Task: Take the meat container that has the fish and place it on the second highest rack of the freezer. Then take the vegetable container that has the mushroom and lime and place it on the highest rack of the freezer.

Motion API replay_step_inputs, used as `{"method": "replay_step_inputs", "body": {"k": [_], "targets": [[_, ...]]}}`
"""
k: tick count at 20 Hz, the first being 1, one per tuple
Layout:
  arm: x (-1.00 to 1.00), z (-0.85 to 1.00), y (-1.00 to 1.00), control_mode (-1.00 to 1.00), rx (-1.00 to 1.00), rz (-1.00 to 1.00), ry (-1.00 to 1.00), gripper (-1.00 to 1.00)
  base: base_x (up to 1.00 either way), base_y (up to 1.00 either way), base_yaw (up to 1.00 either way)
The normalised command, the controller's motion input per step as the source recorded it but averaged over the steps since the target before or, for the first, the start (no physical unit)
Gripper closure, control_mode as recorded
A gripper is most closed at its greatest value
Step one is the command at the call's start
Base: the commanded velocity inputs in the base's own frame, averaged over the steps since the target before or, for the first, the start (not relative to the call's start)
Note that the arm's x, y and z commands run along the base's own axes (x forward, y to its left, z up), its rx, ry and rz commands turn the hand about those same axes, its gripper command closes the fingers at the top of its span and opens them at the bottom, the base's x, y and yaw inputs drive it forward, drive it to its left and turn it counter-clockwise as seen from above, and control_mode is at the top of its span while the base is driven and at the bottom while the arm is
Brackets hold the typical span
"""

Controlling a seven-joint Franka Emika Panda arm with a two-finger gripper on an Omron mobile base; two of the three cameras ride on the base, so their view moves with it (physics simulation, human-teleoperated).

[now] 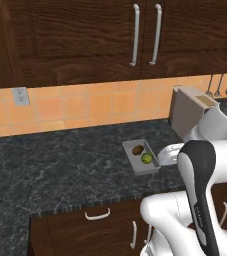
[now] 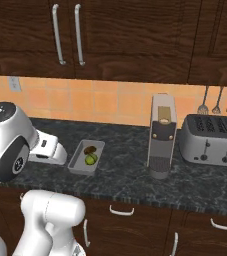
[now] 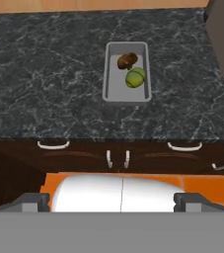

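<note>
Your gripper (image 3: pixel 112 200) hangs wide open, well short of the grey rectangular tray (image 3: pixel 112 93) on the black marble counter (image 3: pixel 44 79); brown mushroom (image 3: pixel 127 61) touching yellow-green lime (image 3: pixel 135 77) inside.

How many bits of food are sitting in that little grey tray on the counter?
2. A brown mushroom at the tray's wall-side end, and a yellow-green lime right beside it, nearer the counter's front edge. Nothing seems hidden.

We see a pale grey container (image 3: pixel 127 91) holding a brown mushroom (image 3: pixel 127 61) and a yellow-green lime (image 3: pixel 135 77), on a black counter (image 3: pixel 44 84) veined with white marbling. Behind it runs orange tile (image 1: pixel 75 107) under dark brown wood-grain cabinets (image 1: pixel 75 35) with silver handles (image 1: pixel 135 35), beside a silver toaster (image 2: pixel 211 140)
</note>
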Motion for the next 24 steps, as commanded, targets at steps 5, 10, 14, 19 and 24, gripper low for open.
{"method": "replay_step_inputs", "body": {"k": [5,10,14,19,24], "targets": [[0.00,0.00,0.00,1.00,0.00,0.00,0.00,-1.00,0.00,0.00,0.00],[0.31,0.00,0.15,-1.00,-0.07,0.00,0.26,-1.00,0.00,0.00,0.00],[0.66,-0.08,-0.11,-1.00,-0.09,0.00,0.54,-1.00,0.00,0.00,0.00],[0.63,-0.62,-0.63,-1.00,0.01,-0.16,0.04,-1.00,0.00,0.00,0.00],[0.41,-0.82,-0.25,-1.00,0.00,-0.16,-0.15,-1.00,0.00,0.00,0.00]]}}
